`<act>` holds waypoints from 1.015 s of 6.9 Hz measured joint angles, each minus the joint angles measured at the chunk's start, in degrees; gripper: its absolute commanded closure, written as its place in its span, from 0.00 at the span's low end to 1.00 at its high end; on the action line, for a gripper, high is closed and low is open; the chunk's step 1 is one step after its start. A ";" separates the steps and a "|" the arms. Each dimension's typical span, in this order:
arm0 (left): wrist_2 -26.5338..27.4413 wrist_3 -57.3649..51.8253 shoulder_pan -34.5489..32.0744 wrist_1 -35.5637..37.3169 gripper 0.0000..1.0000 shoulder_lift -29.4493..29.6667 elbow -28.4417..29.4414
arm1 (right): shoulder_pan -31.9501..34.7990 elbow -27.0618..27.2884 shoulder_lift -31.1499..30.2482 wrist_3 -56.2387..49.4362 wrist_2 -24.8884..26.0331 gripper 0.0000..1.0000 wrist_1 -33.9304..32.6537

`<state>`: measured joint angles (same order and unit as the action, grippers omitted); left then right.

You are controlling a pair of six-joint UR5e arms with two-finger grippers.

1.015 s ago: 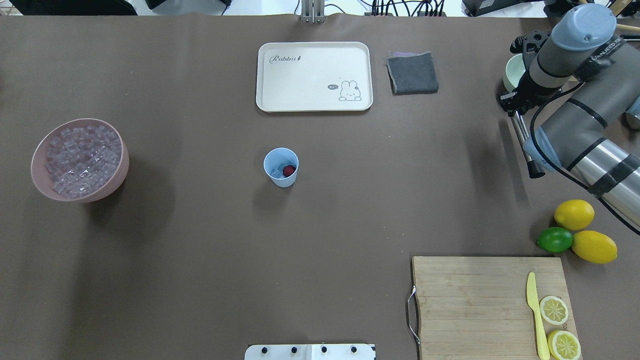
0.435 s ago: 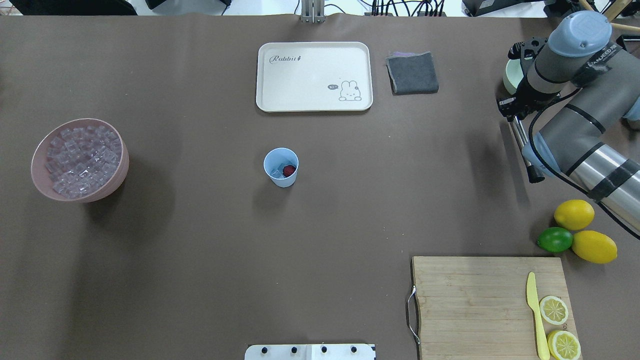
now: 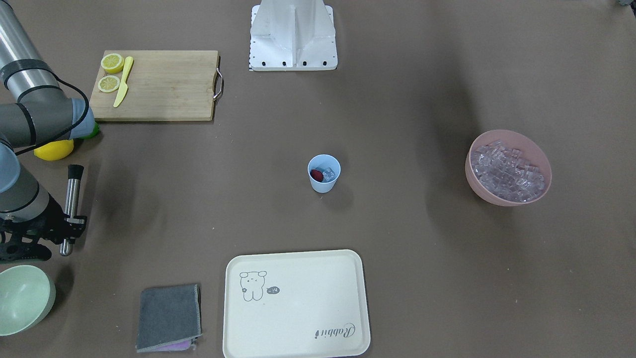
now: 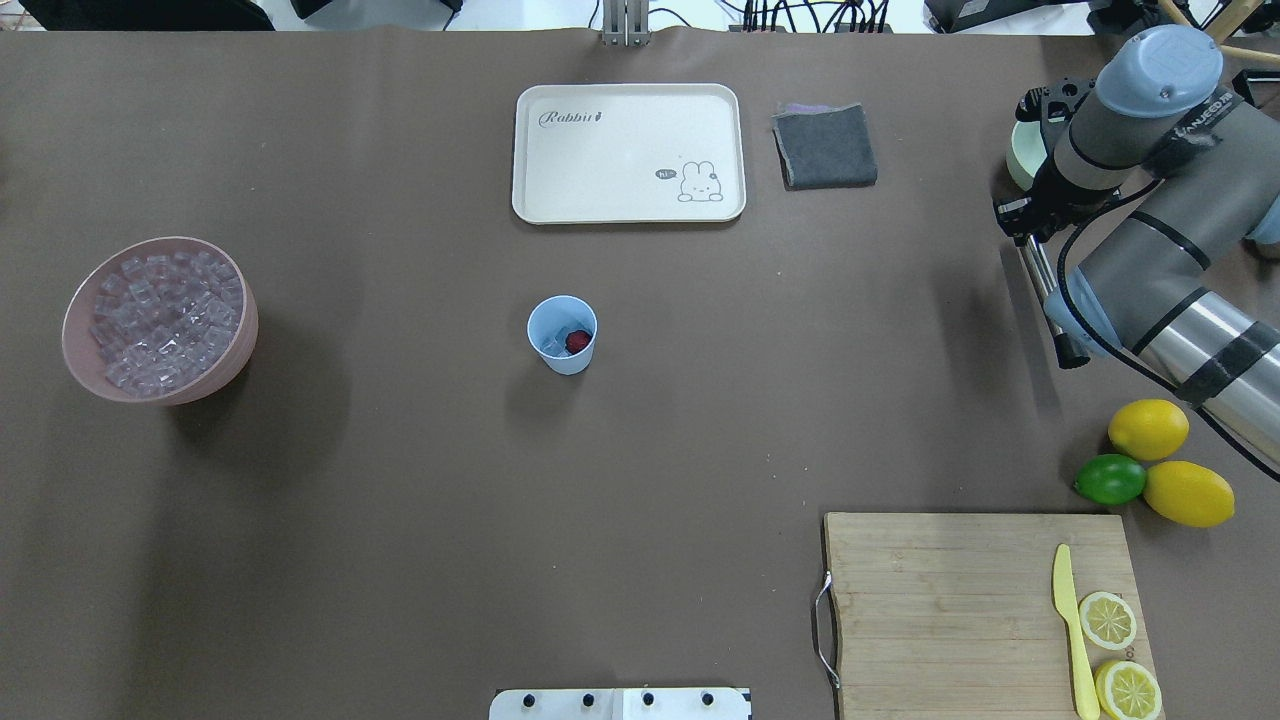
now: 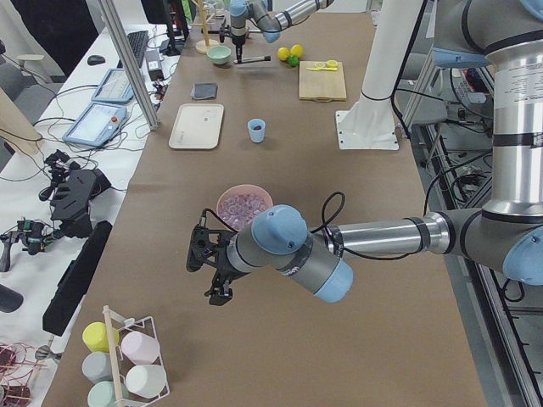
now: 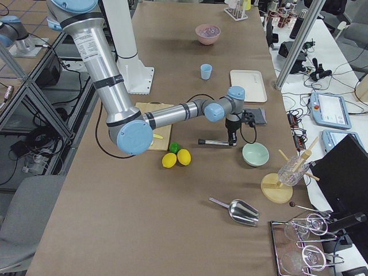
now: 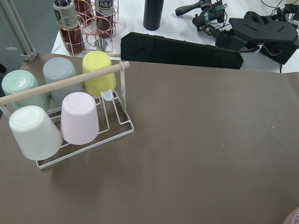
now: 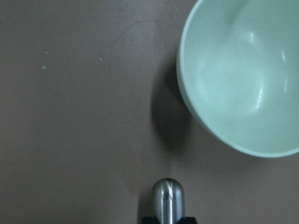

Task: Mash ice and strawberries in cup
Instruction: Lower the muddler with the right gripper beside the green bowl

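Steel muddler [image 3: 73, 194] is clamped by right gripper [image 3: 69, 221] near the right edge, held level for carrying. Strawberry [image 4: 577, 342] and ice [image 4: 553, 346] are loaded in cup [image 4: 562, 312] mid-table. Left gripper [image 5: 218, 295] is open and empty.

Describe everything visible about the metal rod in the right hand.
The metal rod is a slim, polished, steel-looking cylinder with a black cap on one end and a rounded bare end. The right hand is shut on it near the rounded end, holding it roughly level beside the pale-green bowl.
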<state>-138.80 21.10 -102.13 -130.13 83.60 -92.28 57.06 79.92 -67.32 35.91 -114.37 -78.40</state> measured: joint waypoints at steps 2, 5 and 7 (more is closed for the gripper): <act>0.02 0.00 0.00 0.02 0.02 0.04 0.06 | -0.57 -0.23 -0.24 0.03 0.02 1.00 0.00; 0.02 0.00 0.00 0.03 0.02 0.11 0.04 | -1.43 -0.39 -0.67 0.16 1.62 0.38 0.00; 0.02 -0.03 -0.04 -0.18 0.02 -0.07 -0.07 | -1.80 -0.04 -1.16 0.52 2.25 0.00 0.02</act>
<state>-138.78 21.07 -102.17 -130.31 83.53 -92.35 55.26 79.88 -68.48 36.43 -112.12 -78.38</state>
